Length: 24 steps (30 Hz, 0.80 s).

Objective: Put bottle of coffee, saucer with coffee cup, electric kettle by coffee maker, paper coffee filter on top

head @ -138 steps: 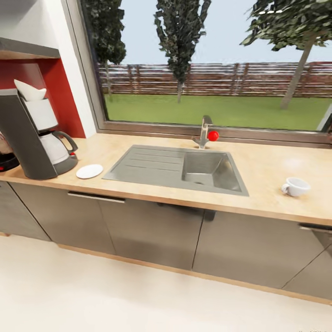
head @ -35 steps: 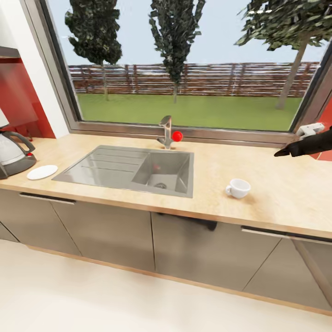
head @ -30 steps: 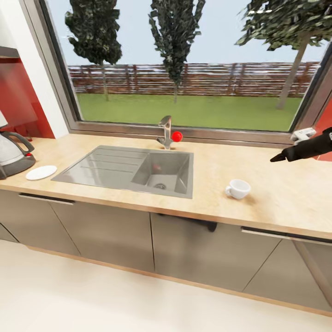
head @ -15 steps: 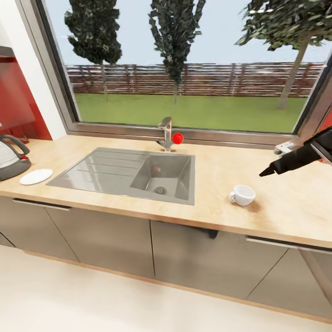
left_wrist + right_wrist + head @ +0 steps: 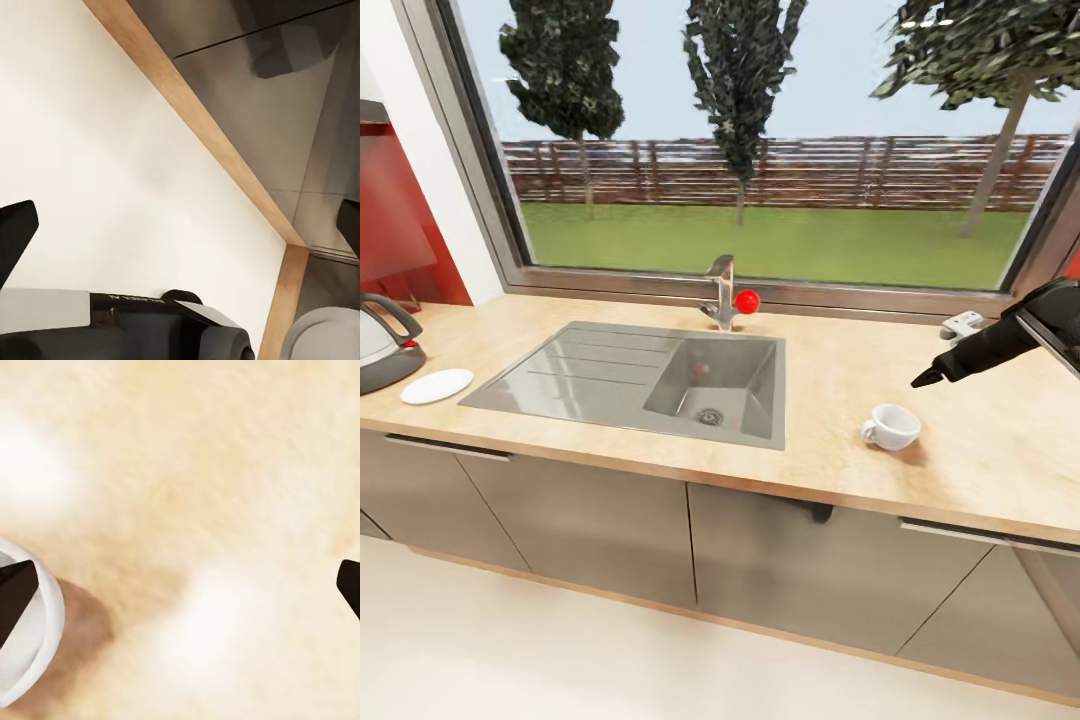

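The white coffee cup (image 5: 891,426) stands on the light wood kitchen countertop (image 5: 980,470), right of the sink. My right gripper (image 5: 935,362) hovers above and just behind-right of the cup, open, holding nothing. In the right wrist view the coffee cup (image 5: 26,660) lies beside one fingertip of the right gripper (image 5: 180,592), not between the fingers. The white saucer (image 5: 437,386) lies at the counter's far left, next to the coffee maker (image 5: 380,345), of which the carafe and base show at the frame edge. My left gripper (image 5: 180,225) is open over the floor.
A steel sink (image 5: 660,370) with a drainboard takes the counter's middle, its faucet (image 5: 722,290) with a red knob behind it. A wide window runs along the back. Grey cabinet fronts (image 5: 285,112) and a wooden plinth stand below the counter.
My right arm has come in from the right and dropped lower and leftward, closer to the cup. The camera has turned right, pushing the coffee maker to the left edge.
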{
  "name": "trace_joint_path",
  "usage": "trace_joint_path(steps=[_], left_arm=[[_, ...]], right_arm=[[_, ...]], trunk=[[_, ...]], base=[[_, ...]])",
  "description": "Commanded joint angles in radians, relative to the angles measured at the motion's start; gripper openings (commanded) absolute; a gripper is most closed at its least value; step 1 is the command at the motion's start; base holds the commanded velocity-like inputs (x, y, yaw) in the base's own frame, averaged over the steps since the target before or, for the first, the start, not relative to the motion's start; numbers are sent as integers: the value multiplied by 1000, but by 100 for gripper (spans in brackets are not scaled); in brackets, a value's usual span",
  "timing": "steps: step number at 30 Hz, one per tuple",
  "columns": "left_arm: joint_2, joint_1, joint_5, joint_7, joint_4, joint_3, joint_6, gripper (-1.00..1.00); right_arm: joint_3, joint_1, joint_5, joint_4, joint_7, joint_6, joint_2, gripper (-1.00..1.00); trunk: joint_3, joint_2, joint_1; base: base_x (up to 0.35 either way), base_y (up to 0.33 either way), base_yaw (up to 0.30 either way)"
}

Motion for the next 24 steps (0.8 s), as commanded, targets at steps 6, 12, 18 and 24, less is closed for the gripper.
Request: trace_joint_path(steps=[6,12,18,24], left_arm=[[0,-1,-6,-4,0,8,5,100],[0,-1,-6,-4,0,8,5,100],[0,-1,-6,-4,0,8,5,100],[0,-1,-6,-4,0,8,5,100]], right_arm=[[6,-2,-10,-1,-4,6,3,100],[7,-1,-11,-1,-4,6,5,100],[8,10,-12,-2,5,6,7,100],[24,18,-11,-3,57,6,7,100]], trunk=[[-1,-1,0],[-1,-1,0],[-1,-1,0],[-1,-1,0]], base=[[0,0,0],[0,0,0],[0,0,0],[0,0,0]])
